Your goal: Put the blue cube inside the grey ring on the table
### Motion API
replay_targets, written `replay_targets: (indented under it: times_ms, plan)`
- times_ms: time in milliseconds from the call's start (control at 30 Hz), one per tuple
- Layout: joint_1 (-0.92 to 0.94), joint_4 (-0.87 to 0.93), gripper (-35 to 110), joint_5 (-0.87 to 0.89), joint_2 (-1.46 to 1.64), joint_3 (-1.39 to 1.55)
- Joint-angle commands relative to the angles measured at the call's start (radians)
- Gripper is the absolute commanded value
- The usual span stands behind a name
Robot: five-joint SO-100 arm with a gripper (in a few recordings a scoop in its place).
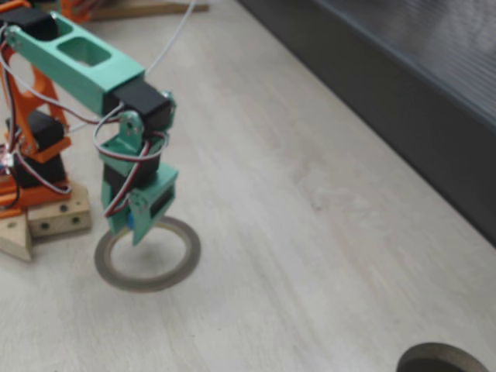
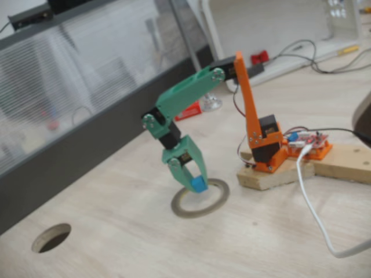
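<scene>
Both fixed views: end effector [image 2: 194,180] grips blue cube [image 2: 199,185] (above grey ring [image 2: 200,198]).

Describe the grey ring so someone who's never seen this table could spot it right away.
Start at the orange arm base on its wooden block, then follow the green arm down to the gripper holding the blue cube. The grey ring lies flat on the table beneath it, thin and wide-holed, unlike the round hole cut in the table.
</scene>
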Motion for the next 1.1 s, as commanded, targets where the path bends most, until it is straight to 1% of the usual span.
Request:
replay_targets:
  times_ms: [0, 267, 400, 1067]
  plan:
    - [0.015, -0.072, 19, 0.006, 0.077, 0.092]
    - [0.015, -0.227, 19, 0.003, 0.097, 0.207]
    - [0.017, -0.270, 19, 0.003, 0.097, 0.221]
    - [0.017, -0.265, 19, 0.003, 0.094, 0.219]
